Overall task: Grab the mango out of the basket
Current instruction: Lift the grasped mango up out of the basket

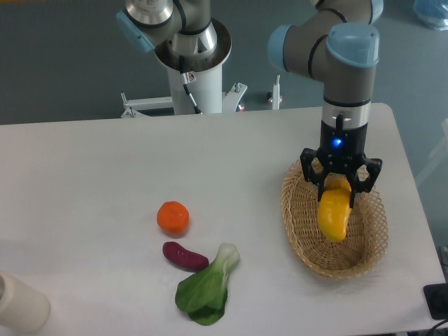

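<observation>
The mango [334, 213] is a glossy yellow fruit shading to orange at its top. It is held upright at the tan wicker basket [301, 234] at the right of the table. My gripper [340, 187] is above the basket, fingers pointing down at a slant, shut on the mango's upper end. I cannot tell whether the mango's lower end still touches the bottom of the basket.
A round orange fruit [173, 217], a small purple eggplant [185, 255] and a green leafy vegetable [206, 287] lie left of the basket. A white cylinder [21, 302] stands at the front left corner. The table's right edge is close to the basket.
</observation>
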